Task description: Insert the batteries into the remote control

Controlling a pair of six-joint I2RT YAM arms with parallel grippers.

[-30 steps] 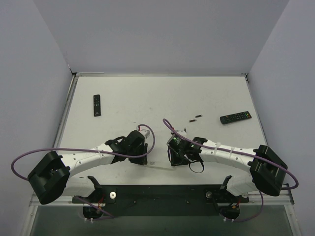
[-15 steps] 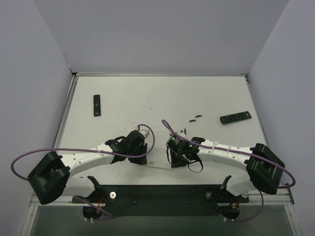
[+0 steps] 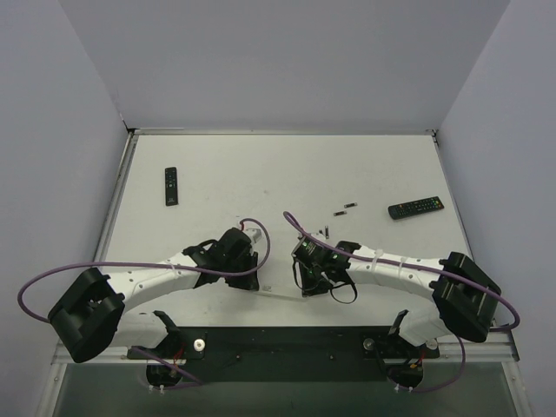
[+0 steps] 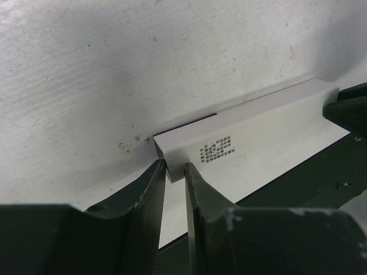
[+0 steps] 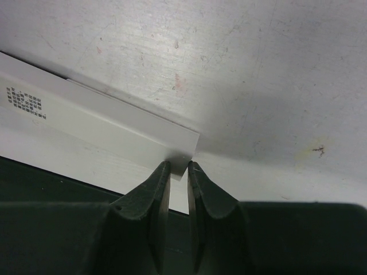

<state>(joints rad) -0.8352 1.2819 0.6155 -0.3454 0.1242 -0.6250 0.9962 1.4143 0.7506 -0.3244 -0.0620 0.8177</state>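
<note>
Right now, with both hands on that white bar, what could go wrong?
1. The left hand and right hand each seem to pinch only a thin corner of the white bar. It could slip or twist free if either hand pulls.
2. The batteries lie loose on the table, just beyond the right arm. A careless sweep might roll them away.
</note>
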